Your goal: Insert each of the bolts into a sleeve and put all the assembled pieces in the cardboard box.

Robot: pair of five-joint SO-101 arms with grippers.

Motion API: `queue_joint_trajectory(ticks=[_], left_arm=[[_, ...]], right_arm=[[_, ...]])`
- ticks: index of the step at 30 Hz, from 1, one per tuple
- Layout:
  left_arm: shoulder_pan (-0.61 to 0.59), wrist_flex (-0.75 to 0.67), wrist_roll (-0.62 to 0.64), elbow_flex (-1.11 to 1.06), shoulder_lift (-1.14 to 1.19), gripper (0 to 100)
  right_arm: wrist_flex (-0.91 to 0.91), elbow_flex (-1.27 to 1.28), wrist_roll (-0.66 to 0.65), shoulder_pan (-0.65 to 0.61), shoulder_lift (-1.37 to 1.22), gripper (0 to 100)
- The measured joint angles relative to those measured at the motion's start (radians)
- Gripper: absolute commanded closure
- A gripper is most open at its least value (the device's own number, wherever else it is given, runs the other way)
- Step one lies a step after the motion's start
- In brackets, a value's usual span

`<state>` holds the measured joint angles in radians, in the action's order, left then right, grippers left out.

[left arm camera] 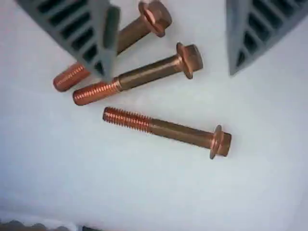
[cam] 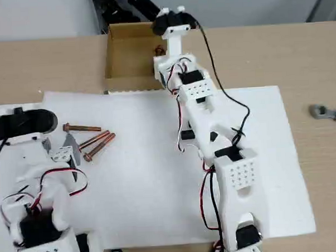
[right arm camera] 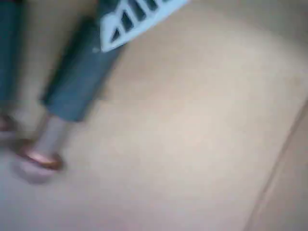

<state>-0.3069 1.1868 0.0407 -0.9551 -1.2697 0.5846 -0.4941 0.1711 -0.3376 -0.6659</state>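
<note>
Beneath the spread left jaws, three bolts [left arm camera: 166,131] lie crowded; two might be pinched together. A sleeved bolt [right arm camera: 77,77] is seen in the cardboard box [cam: 120,58]; right jaws' state cannot be told.

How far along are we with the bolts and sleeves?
At least one sleeved bolt is already in the cardboard box, by the right tool. The left tool hangs open over three bare bolts on the white paper, gripping none. Left: sleeve those three and box them.
</note>
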Motion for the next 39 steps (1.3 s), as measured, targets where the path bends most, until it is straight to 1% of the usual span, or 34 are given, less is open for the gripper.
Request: queue_joint_trajectory(ticks=[1,3,6,10,18,22,26,29,33,39], left_arm=[[0.000,0.000,0.011,0.005,0.037,85],[0.000,0.000,0.052,0.034,0.109,85],[0.000,0.000,0.120,0.127,0.265,85],[0.000,0.009,0.265,0.284,0.516,85],[-0.002,0.167,0.531,0.677,0.994,84],[-0.002,0.236,0.640,0.852,1.211,84],[-0.002,0.278,0.717,0.979,1.399,85],[-0.002,0.285,0.769,1.056,1.516,85],[-0.002,0.285,0.842,1.152,1.637,85],[-0.002,0.285,0.919,1.264,1.775,85]], right_arm=[[0.029,0.000,0.000,0.002,0.028,99.8],[0.089,0.000,0.000,-0.002,0.094,96.6],[0.189,0.000,0.000,-0.006,0.183,98.4],[0.350,0.000,0.000,0.008,0.273,99.2],[0.692,0.000,0.000,0.066,0.459,99.1],[0.859,0.000,0.000,0.101,0.540,99.1],[1.002,0.000,0.000,0.124,0.609,99.1],[1.053,0.000,0.000,0.152,0.657,99.1],[1.060,0.017,0.000,0.206,0.723,99.1],[1.062,0.195,0.000,0.244,0.825,99.1]])
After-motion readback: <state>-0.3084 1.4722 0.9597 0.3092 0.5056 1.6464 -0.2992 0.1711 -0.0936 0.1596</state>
